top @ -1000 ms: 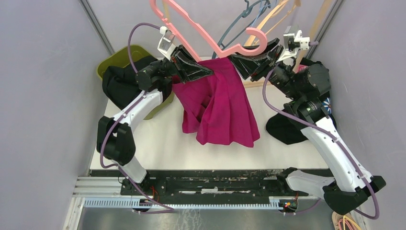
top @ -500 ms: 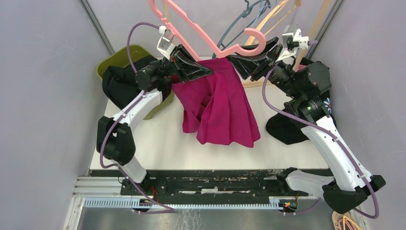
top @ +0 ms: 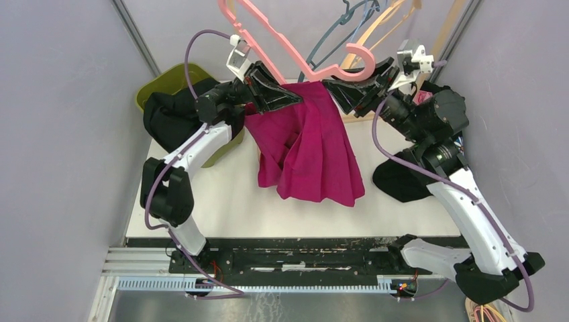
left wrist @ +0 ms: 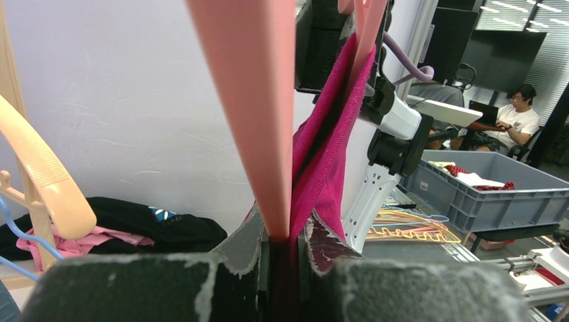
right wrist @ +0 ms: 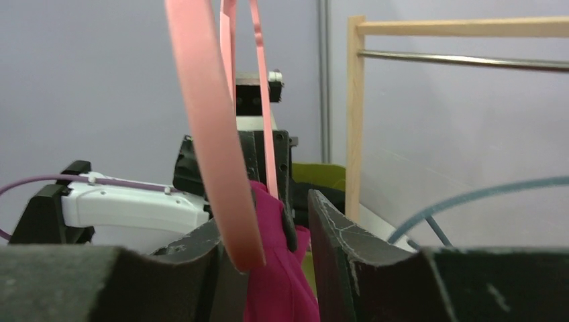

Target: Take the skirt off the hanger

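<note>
Peeling the skirt [top: 312,151] off the hanger [left wrist: 255,100] looks like the step in hand, and it wants one firm anchor and one free puller. The left gripper [top: 287,100], at twelve o'clock over the table [top: 221,201], is clamped tight on the hanger's pink bar, with cloth bunched beside its fingers; it should hold steady. The skirt hangs from that bar at twelve o'clock, its hem hanging free above the table toward the middle. The right gripper [top: 334,90], at one o'clock, has its jaws parted, the hanger's curved end against one finger and cloth just beyond. I judge it should close on cloth alone, then draw down and away toward five o'clock.

Around them are a green bin [top: 168,75] with a black garment [top: 164,117] at nine o'clock, spare hangers [left wrist: 47,181] overhead at twelve, and a black cloth [top: 396,181] at three. The hanger's end could snag the waistband.
</note>
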